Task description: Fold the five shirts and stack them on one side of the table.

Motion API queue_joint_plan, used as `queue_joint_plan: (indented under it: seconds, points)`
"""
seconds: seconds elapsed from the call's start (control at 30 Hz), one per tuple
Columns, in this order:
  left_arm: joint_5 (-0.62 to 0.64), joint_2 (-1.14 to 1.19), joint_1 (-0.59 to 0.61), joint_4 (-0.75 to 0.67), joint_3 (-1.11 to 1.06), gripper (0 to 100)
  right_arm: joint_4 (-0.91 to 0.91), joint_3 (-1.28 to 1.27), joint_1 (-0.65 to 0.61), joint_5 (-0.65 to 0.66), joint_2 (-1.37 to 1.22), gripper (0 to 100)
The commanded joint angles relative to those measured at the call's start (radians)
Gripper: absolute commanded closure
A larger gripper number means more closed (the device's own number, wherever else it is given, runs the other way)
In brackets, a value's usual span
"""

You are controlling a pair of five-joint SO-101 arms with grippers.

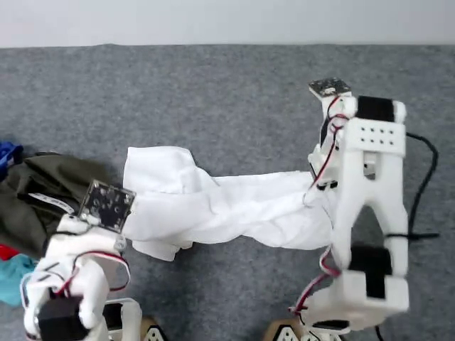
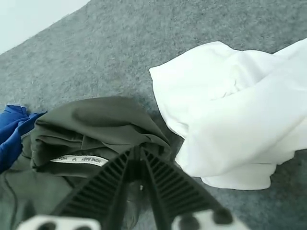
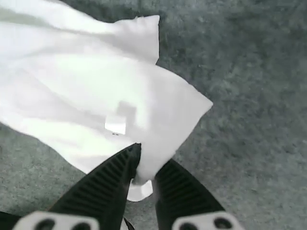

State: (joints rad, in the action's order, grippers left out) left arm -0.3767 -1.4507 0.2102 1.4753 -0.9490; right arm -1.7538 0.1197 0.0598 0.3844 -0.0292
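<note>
At the centre of the grey table (image 1: 213, 92), the white shirt (image 1: 227, 206) lies drawn out in a long, rumpled band between the two arms, neither flat nor folded.

The right gripper (image 3: 149, 158) is nipped onto one edge of that shirt. Its jaws are nearly together, with a tuck of white cloth caught between them and a small tag showing just beyond.

The left gripper (image 2: 139, 152) hangs over the olive shirt (image 2: 96, 120), just beside the white shirt's near end. Its jaws are drawn together to a point. No olive cloth is caught between them.

The olive shirt sits crumpled at the table's left side, touching a blue garment (image 2: 12, 127). Red (image 1: 6, 252) and teal (image 1: 11, 280) cloth lie near it at the edge. None of these is folded.

Assessment: the step in hand appears to be spreading the white shirt before its first fold, and the task is at an early stage. The next move calls for the left gripper to take the free end, so that the cloth can be pulled taut and laid flat. With only one end held, the cloth is likely to bunch.
</note>
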Motion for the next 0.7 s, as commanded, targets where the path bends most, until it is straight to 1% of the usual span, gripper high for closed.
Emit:
queue_joint_plan:
  seconds: [0.0,0.07,0.2,0.33,0.5,0.57,0.67]
  points:
    - [-0.003,0.230,-0.011,-0.006,0.162,99,-0.041,-0.063,0.007,0.031,0.139,98.9]
    - [-0.003,0.396,-0.040,0.008,0.265,99,-0.039,-0.097,0.012,0.032,0.163,98.9]
    - [-0.005,0.704,-0.121,0.080,0.478,99,-0.038,-0.121,0.013,0.031,0.183,98.9]
    - [-0.008,0.970,-0.155,0.155,0.693,99,-0.033,-0.121,0.008,0.026,0.185,98.9]
    - [-0.006,1.275,-0.149,0.282,0.898,87,-0.033,-0.130,0.015,0.025,0.186,98.9]
    - [-0.006,1.373,-0.149,0.279,0.924,85,-0.033,-0.144,0.015,0.023,0.186,98.9]
    - [-0.012,1.508,-0.157,0.276,0.966,84,-0.031,-0.158,0.015,-0.002,0.185,98.9]
